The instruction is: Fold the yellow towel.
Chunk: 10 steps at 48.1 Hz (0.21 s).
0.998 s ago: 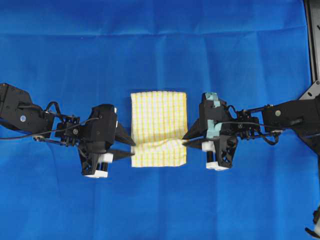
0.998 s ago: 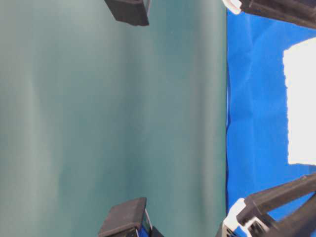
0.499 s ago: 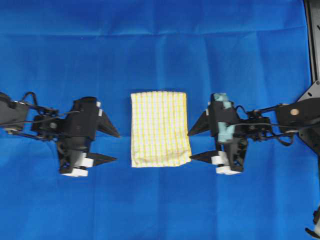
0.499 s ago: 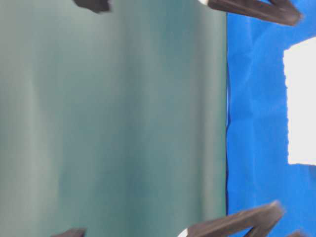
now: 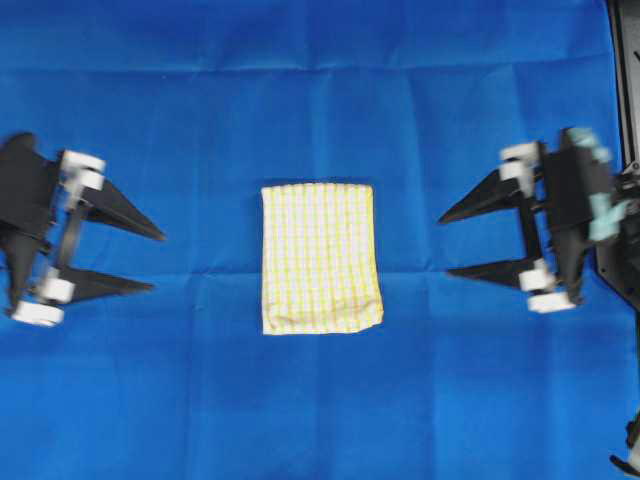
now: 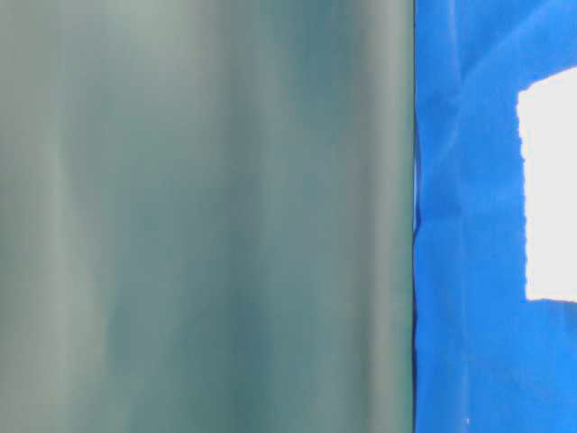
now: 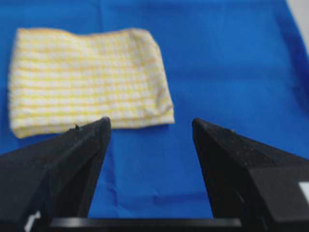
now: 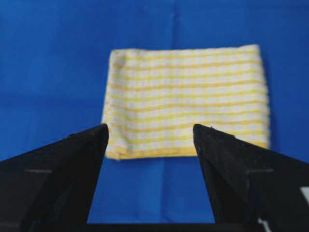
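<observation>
Creased blue cloth point(image 5: 320, 80) covering the table, plain grey-green backdrop point(image 6: 207, 216) beyond its edge

2 black grippers point(image 5: 150, 262) — pointed fingers point(image 7: 79, 145) (white knuckles, teal tape).

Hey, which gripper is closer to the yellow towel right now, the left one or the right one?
Right, narrowly. The right gripper sits open off the yellow towel's right edge; the left gripper sits open farther off its left edge. Neither touches it.
</observation>
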Motion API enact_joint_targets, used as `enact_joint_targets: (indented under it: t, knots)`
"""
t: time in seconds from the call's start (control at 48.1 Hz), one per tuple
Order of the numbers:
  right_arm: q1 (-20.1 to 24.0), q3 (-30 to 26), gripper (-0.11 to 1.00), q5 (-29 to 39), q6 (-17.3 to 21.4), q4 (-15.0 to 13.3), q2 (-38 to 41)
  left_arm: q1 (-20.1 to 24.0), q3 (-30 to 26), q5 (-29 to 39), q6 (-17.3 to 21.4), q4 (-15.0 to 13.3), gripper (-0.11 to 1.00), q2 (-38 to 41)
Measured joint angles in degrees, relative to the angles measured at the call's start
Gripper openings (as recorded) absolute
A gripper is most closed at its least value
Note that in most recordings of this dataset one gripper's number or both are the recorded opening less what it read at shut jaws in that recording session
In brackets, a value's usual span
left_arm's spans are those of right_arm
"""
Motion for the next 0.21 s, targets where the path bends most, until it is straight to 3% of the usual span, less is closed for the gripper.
enact_joint_targets:
  t: [0.208]
  knots:
    - [-2.37,3.96,0.7,3.78,0.0,-2.2,-10.9,2.29,6.42,-0.09,0.62,0.09,0.61,-11.78]
